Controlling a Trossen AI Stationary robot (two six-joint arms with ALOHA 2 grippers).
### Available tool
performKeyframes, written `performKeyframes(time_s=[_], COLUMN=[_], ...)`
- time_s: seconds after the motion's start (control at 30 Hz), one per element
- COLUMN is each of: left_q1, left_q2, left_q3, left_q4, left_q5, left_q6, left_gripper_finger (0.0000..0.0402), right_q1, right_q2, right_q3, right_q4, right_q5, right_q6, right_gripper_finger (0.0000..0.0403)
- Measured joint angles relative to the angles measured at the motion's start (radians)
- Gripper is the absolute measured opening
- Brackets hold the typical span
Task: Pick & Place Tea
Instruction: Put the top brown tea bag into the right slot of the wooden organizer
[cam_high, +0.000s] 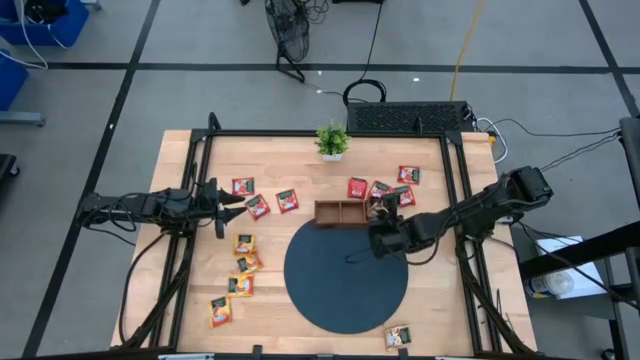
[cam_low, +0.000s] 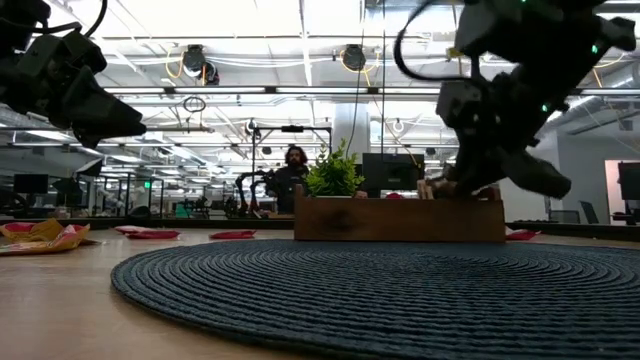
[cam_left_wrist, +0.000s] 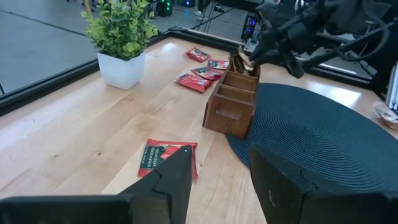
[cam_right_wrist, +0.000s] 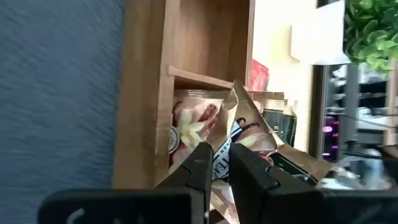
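A brown wooden tray (cam_high: 338, 212) stands at the far edge of the dark round mat (cam_high: 346, 275). My right gripper (cam_high: 381, 218) reaches slanting down over the tray's right end compartment (cam_right_wrist: 205, 124), shut on a pale tan tea sachet (cam_right_wrist: 249, 127). Another pale sachet (cam_right_wrist: 189, 127) lies in that compartment. Red sachets (cam_high: 258, 206) lie flat on the table left and right (cam_high: 409, 175) of the tray, yellow-orange ones (cam_high: 244, 262) at the left and a pale one (cam_high: 398, 337) at the near edge. My left gripper (cam_high: 228, 207) hangs open at the left, above the table. My right gripper pinches the crumpled tan sachet by its lower edge (cam_right_wrist: 222, 163) between the two fingertips (cam_right_wrist: 202, 158). The fingers come slanting down from the table's right side. The sachet stands up past the fingertips, over the tray's end compartment; whether it rests on the sachet below, I cannot tell.
A small green plant in a white pot (cam_high: 332, 141) stands at the far edge behind the tray. Black frame rails (cam_high: 462, 200) run along both table sides. Beyond the table, a person (cam_low: 293, 170) shows in the room.
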Motion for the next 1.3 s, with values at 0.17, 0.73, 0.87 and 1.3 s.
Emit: performKeyframes(time_s=[0.17, 0.73, 0.87, 1.3], left_q1=[0.0, 0.0, 0.0, 0.0], left_q2=[0.0, 0.0, 0.0, 0.0], left_q3=[0.0, 0.0, 0.0, 0.0], left_q4=[0.0, 0.0, 0.0, 0.0], left_q5=[0.0, 0.0, 0.0, 0.0], left_q6=[0.0, 0.0, 0.0, 0.0], left_gripper_finger=[0.0161, 0.0161, 0.0161, 0.0161], right_q1=[0.003, 0.064, 0.098, 0.095], right_q2=[0.0, 0.0, 0.0, -0.134], right_q3=[-0.03, -0.03, -0.011, 0.109], right_q4=[0.011, 0.072, 0.073, -0.081], right_q5=[-0.005, 0.064, 0.126, 0.007], right_q6=[0.002, -0.083, -0.074, 0.292], right_gripper_finger=[0.0044, 0.0176, 0.0185, 0.0158])
